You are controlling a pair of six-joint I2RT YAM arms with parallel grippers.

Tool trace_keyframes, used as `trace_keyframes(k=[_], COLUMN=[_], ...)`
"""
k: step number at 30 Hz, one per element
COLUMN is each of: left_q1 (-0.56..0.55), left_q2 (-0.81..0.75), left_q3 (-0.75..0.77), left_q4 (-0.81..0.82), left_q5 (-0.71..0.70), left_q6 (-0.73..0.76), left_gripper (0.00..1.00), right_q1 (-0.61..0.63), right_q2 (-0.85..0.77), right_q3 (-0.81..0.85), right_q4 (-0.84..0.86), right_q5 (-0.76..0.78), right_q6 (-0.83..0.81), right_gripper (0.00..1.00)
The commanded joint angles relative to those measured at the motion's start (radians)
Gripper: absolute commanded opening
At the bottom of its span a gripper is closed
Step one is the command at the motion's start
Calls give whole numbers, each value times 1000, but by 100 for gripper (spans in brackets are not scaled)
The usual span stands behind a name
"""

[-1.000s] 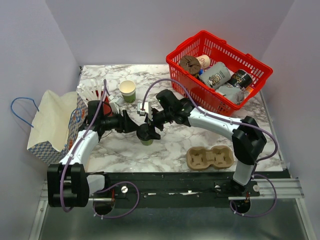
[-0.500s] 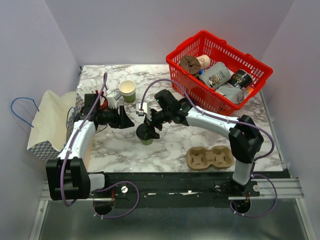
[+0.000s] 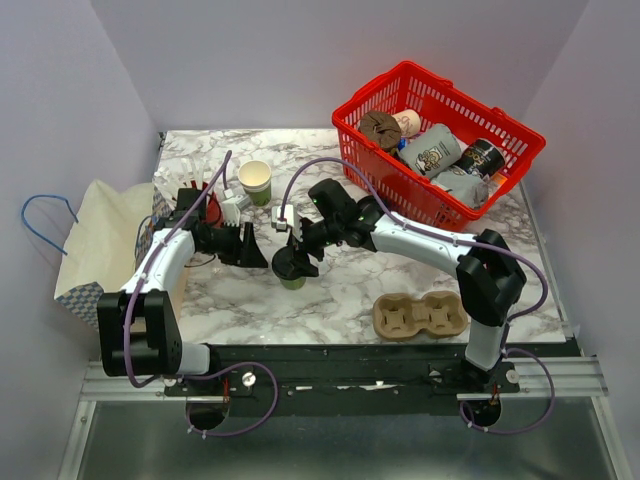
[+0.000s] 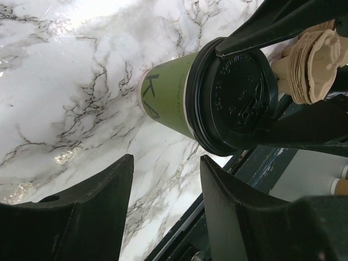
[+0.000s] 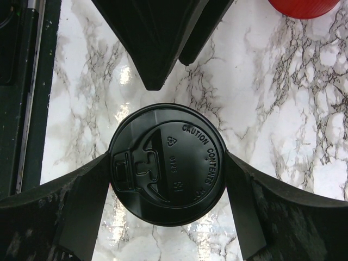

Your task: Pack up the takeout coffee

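Note:
The takeout coffee [image 3: 293, 283], an olive-green paper cup with a round black lid [image 5: 166, 163], stands upright on the marble table [image 3: 330, 300] near its middle. My right gripper [image 3: 295, 262] reaches down over it, and its fingers [image 5: 87, 201] touch the lid's rim on both sides. My left gripper [image 3: 250, 250] sits a short way left of the cup, open and holding nothing. In the left wrist view the cup's green side [image 4: 168, 98] lies beyond the gap between that gripper's [image 4: 166, 163] fingers.
A red basket [image 3: 440, 140] of packaged goods stands at the back right. A cardboard cup carrier [image 3: 420, 315] lies at the front right. A lidless paper cup [image 3: 255, 180] and a red cup [image 3: 212, 210] stand at the back left, and a paper bag [image 3: 100, 250] lies at the left edge.
My left gripper has turned a little, staying beside the cup. My right gripper's fingers have closed in onto the lid; the cup has stayed in place.

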State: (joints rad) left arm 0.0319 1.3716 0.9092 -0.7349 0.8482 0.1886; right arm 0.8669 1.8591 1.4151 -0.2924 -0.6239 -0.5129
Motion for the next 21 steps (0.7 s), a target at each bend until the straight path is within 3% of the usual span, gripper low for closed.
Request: trace_keyframes(k=[1, 14, 21], left_q1=[-15, -29, -79], left_q2=[-6, 30, 66], left_q3=[-1, -10, -1], left_q4=[29, 80, 63], left_q5=[64, 26, -73], left_q6=[-14, -81, -106], left_gripper=[60, 60, 60], right_q1=[4, 6, 6], right_q2=[40, 54, 58], right_q3=[12, 25, 22], right_q4=[-24, -24, -24], right_q5=[35, 35, 46], right_q6=[-7, -1, -1], right_gripper=[89, 89, 89])
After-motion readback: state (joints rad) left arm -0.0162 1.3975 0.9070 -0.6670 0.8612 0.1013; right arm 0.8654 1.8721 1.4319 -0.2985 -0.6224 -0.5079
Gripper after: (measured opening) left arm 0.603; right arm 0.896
